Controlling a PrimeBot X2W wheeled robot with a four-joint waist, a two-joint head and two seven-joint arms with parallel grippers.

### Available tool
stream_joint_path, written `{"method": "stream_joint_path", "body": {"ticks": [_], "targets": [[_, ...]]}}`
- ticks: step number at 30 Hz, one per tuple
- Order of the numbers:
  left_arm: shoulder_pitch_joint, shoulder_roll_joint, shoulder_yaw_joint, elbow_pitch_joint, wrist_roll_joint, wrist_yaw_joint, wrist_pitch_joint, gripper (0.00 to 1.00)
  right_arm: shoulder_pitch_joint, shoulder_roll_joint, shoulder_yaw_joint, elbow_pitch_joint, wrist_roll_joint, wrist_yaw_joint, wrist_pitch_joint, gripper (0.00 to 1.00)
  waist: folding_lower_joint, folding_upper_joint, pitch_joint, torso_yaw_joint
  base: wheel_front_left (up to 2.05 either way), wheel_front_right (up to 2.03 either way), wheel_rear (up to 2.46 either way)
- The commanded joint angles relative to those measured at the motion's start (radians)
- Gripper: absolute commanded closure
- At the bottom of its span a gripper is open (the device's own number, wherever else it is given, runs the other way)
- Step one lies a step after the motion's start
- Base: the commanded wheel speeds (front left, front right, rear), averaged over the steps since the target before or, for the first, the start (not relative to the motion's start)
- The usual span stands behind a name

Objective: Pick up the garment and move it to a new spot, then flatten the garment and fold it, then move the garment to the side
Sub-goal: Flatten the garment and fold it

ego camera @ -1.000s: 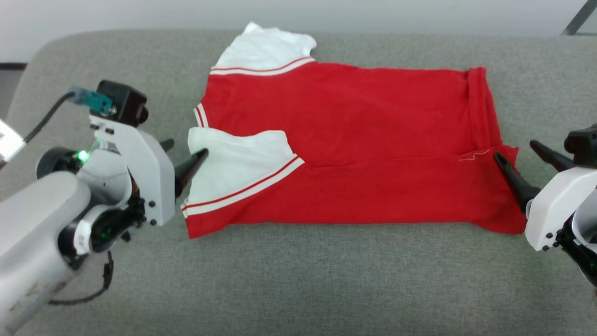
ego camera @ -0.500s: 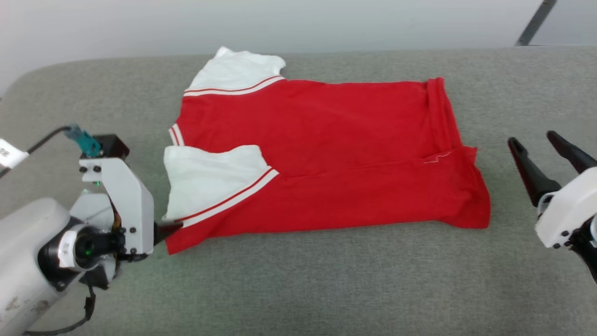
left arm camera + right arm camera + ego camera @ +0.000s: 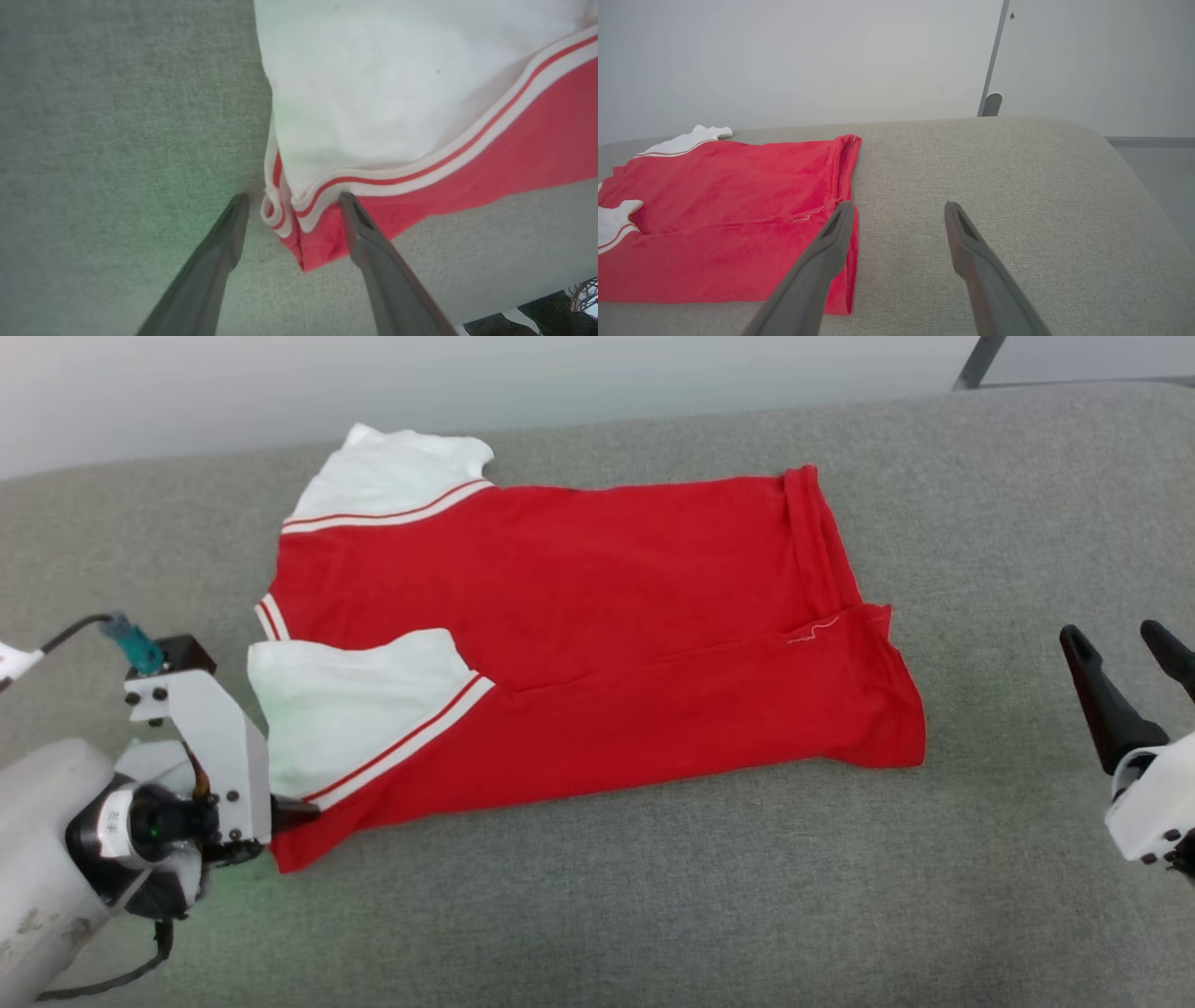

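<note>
straddling the garment [image 3: 597, 644] corner with the left gripper [image 3: 293, 198], right gripper [image 3: 1113, 635] standing off
garment lies flat and part-folded on the grey cushion [image 3: 597, 915], white sleeve laid over the red body. left fingers spread either side of the striped-trim corner, not clenched. right fingers spread too, holding nothing, over bare cushion well off the hem. likely light, limp jersey: layers will slide and sag, so pinch doubled corners or hem.

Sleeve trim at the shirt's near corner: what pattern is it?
White trim with one thin red stripe along it; clearest in the left wrist view.
</note>
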Motion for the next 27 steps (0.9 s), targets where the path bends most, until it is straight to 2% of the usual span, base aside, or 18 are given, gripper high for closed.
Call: {"method": "stream_joint_path", "body": {"ticks": [1,5,7,12,17,21,27], "targets": [[0.017,-0.01,-0.003,0.017,-0.003,-0.003,0.008,0.0,0.014,0.005,-0.012,-0.013,0.01,-0.001,0.005,0.0,0.0,0.0,0.014,-0.009,0.0,0.0,0.0],[0.035,-0.041,0.001,0.063,-0.032,-0.013,0.012,0.0,0.022,0.018,-0.025,-0.034,0.011,-0.001,0.018,0.0,0.0,0.0,0.026,-0.01,0.0,0.0,0.0],[0.041,-0.053,-0.002,0.079,-0.038,-0.02,0.013,0.98,0.028,0.02,-0.023,-0.042,0.015,-0.001,0.033,0.0,0.0,0.0,0.031,-0.008,0.0,0.0,0.0],[0.032,-0.071,0.006,0.097,-0.028,-0.053,-0.003,1.0,0.037,0.009,0.009,-0.04,0.034,-0.001,0.135,0.0,0.0,0.0,0.043,0.005,0.0,0.0,0.0],[0.016,-0.089,0.008,0.107,-0.023,-0.063,-0.005,1.0,0.007,-0.003,0.036,-0.02,0.022,0.0,0.22,0.0,0.0,0.0,0.058,0.024,0.0,0.0,0.0],[-0.007,-0.118,0.011,0.114,-0.011,-0.075,-0.016,1.0,-0.043,-0.009,0.063,0.039,0.0,0.0,0.295,0.0,0.0,0.0,0.078,0.048,0.0,0.0,0.0],[-0.037,-0.169,0.012,0.126,0.004,-0.094,-0.024,1.0,-0.134,-0.024,0.091,0.18,-0.044,0.0,0.313,0.0,0.0,0.0,0.114,0.089,0.0,0.0,0.0]]}}
